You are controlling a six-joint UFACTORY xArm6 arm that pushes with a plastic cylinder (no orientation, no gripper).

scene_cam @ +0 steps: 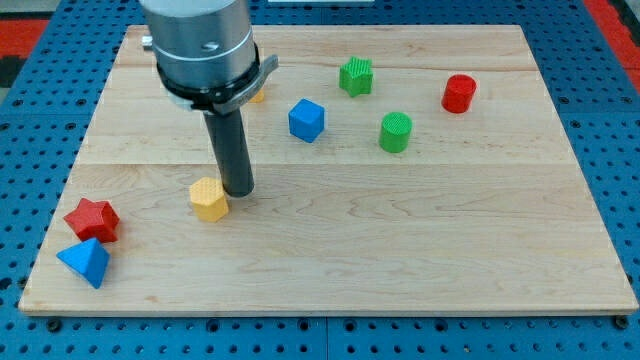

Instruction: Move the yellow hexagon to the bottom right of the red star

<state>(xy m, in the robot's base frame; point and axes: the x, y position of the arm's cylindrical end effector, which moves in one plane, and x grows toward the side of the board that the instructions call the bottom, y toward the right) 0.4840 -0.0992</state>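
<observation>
The yellow hexagon (pixel 209 198) lies on the wooden board left of centre. My tip (pixel 238 190) stands just to its right and slightly above it in the view, touching or almost touching its upper right side. The red star (pixel 92 219) sits near the board's left edge, well to the left of and a little below the hexagon. A blue pyramid-like block (pixel 85 262) lies directly below the red star.
A second yellow block (pixel 257 96) is mostly hidden behind the arm near the top. A blue cube (pixel 306 120), a green star-like block (pixel 355 76), a green cylinder (pixel 396 131) and a red cylinder (pixel 459 93) stand in the upper right part.
</observation>
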